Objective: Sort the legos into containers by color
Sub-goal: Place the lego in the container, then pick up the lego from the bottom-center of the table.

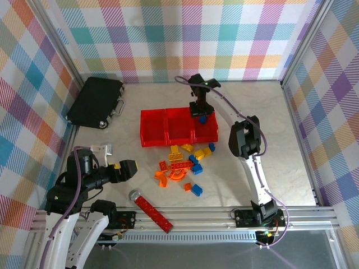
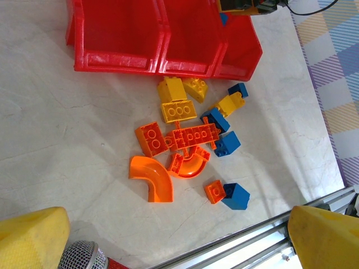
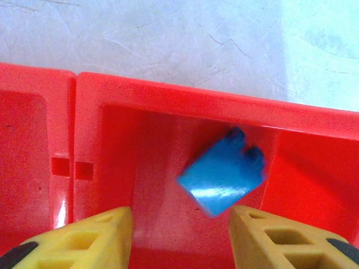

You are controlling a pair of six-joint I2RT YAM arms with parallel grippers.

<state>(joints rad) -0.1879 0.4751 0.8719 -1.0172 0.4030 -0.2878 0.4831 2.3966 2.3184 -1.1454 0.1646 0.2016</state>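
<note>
Over the rightmost of three joined bright red plastic bins (image 1: 152, 136), the right jaws stand partly open and empty. A blurred small blue plastic brick (image 3: 221, 171) shows loose beneath them, inside that bin. Near left, the left jaws gape wide. Orange, yellow and blue plastic bricks (image 2: 188, 137) litter the table (image 1: 291, 157) just nearer than the bins.

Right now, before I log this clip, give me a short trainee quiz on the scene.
1. True or false: the right gripper hangs over the black case.
2. What colour is the small plastic brick seen between its fingers? A) orange B) blue C) yellow
3. Which gripper is nearer the long red bar with the silver round end?
Key: 1 false, it is above the rightmost bright red plastic bin; 2 B; 3 the left gripper.
</note>
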